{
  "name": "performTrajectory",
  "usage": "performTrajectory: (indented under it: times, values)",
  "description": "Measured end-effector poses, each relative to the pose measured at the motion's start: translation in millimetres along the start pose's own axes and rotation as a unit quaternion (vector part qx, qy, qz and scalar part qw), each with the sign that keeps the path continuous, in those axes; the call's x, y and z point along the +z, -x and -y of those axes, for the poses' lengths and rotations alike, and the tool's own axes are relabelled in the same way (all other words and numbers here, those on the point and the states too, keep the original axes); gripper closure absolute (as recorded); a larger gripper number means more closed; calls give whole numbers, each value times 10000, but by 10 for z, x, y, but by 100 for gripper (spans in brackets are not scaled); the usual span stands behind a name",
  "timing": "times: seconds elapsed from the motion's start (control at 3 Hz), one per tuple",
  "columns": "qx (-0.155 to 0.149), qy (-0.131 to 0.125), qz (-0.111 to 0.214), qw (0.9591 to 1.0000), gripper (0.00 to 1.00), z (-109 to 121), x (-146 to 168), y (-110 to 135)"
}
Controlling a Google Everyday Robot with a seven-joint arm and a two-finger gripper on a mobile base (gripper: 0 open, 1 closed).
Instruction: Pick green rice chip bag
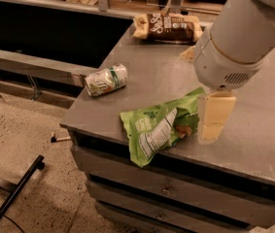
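The green rice chip bag (159,125) lies crumpled at the front edge of the grey counter (253,135), its white nutrition panel facing up and its lower corner hanging over the edge. My gripper (198,99) hangs from the big white arm just above the bag's right end. One cream finger (215,116) points down right beside the bag. The other finger's tip (187,55) shows further back behind the wrist. The fingers stand apart with nothing between them.
A green-and-white drink can (106,79) lies on its side near the counter's left edge. A tan-and-brown snack bag (167,27) lies at the back. Drawers (166,191) sit under the counter. A black bar (10,193) lies on the floor at the left.
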State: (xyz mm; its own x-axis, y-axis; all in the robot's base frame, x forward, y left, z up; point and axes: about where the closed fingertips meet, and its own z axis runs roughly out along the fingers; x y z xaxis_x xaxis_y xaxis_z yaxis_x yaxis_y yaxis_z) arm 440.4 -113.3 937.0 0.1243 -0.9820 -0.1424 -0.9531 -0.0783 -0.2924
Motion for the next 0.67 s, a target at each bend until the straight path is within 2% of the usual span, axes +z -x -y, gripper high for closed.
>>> performTrajectory:
  times: [0.33, 0.67]
  values:
    - [-191, 253, 50, 9995, 0, -41, 112, 32]
    - [-391, 772, 161, 9961, 0, -151, 406, 13]
